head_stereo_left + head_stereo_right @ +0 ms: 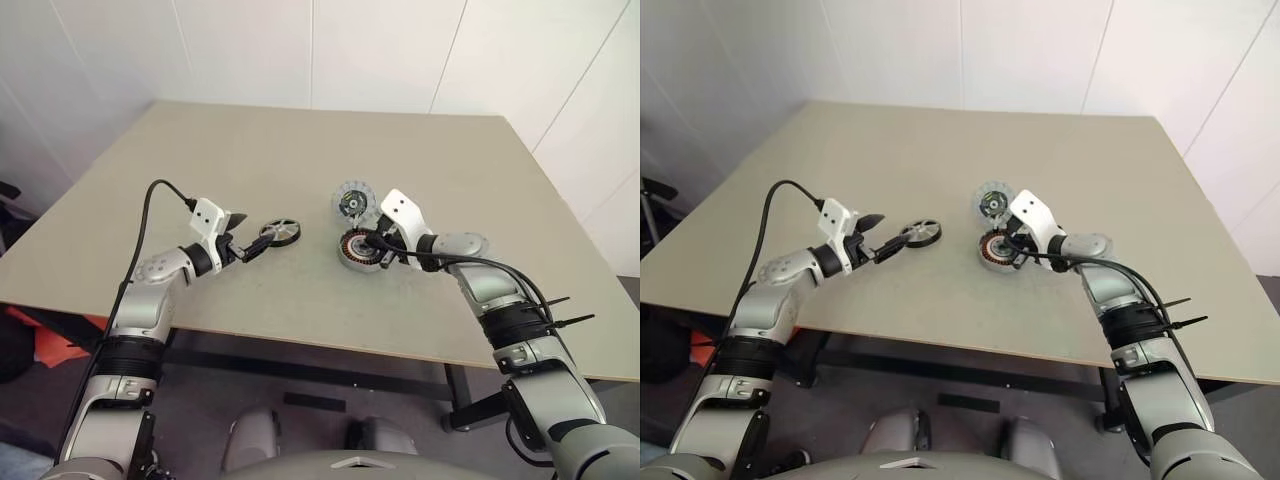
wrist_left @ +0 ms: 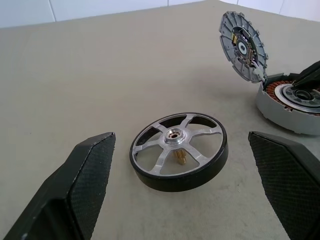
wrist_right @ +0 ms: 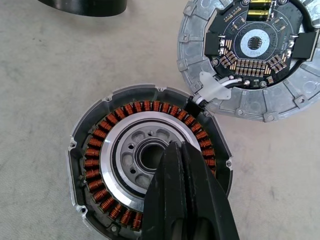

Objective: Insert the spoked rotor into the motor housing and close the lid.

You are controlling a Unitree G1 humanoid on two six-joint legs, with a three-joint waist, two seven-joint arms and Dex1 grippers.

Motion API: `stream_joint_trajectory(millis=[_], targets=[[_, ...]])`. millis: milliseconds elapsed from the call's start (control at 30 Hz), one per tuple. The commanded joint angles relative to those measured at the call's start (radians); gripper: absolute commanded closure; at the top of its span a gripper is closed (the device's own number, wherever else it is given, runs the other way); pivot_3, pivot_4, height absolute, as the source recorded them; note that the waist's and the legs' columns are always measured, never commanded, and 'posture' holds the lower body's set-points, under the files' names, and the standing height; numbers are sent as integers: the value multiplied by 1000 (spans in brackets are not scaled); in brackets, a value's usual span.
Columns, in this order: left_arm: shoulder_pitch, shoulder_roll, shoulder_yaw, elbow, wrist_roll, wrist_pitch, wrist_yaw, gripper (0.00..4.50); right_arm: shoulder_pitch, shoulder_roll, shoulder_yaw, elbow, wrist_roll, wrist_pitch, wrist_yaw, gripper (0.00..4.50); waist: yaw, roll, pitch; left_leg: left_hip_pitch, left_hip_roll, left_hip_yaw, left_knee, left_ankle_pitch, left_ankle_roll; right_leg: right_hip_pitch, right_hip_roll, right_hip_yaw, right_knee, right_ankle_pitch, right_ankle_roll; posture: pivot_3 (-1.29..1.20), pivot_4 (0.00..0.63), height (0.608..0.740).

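Though lid board print seems unreadable: left end effector apart around spoked rotor; right end effector together over motor housing.

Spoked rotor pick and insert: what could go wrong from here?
1. The left gripper is open with the spoked rotor lying flat between its fingers; closing on the smooth round black rim could squirt it sideways.
2. The shut right gripper sits over the hub of the motor housing, probably blocking insertion unless it clears.
3. The lid stands open beside the housing, joined by thin white wires; a nudge could strain them.
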State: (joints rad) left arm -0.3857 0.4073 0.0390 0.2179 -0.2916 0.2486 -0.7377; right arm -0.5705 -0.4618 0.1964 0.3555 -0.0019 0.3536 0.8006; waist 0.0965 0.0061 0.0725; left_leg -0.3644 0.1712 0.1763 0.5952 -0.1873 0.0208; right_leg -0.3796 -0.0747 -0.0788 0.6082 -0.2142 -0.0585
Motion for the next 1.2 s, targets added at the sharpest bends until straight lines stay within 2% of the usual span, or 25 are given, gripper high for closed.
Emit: stream_joint_trajectory(millis=[33,133,233,533,733,933,1000,1200], targets=[[-21,9,17,-24,-7,-12,-3,0,20,-3,21,48,-29,-5,-9,4479,-1,0,0,2,0,0,0,0,0,2,0,0,0,-2,3,0,0,740],[-18,11,18,-27,-7,-12,-3,0,-4,-8,-9,-13,4,11,1,4479,0,0,0,10,0,0,0,0,0,11,0,0,-2,-3,5,0,0,740],[-18,8,15,-30,-7,-11,-2,0,-35,-20,-31,-62,19,26,2,4479,-1,0,1,12,0,0,0,0,0,12,0,0,-2,-3,5,0,0,740],[-19,7,13,-28,-7,-12,-3,0,-43,-33,-37,-162,28,74,13,4479,0,0,1,8,0,0,-4,0,-1,7,0,0,-2,-1,1,0,0,740],[-17,8,13,-29,-6,-12,-2,0,18,-29,-8,-111,6,77,13,4479,2,0,1,-5,-1,0,-3,0,-1,-5,0,0,-1,2,-3,0,0,740],[-22,20,26,-16,-7,-16,-2,0,43,-32,0,-89,-9,68,-2,4479,0,0,1,-2,0,0,-3,0,-1,-4,0,0,-1,1,-3,0,0,740],[-25,21,27,-11,-7,-17,-3,0,23,-31,-12,-84,-6,66,-13,4479,0,0,1,-2,0,0,-3,0,-2,-3,0,0,-1,-1,2,0,0,740],[-22,14,21,-13,-5,-20,1,0,-9,-56,-39,-173,20,88,1,4479,2,0,1,-3,0,0,-1,0,-2,-4,0,0,-1,0,0,0,0,740]])
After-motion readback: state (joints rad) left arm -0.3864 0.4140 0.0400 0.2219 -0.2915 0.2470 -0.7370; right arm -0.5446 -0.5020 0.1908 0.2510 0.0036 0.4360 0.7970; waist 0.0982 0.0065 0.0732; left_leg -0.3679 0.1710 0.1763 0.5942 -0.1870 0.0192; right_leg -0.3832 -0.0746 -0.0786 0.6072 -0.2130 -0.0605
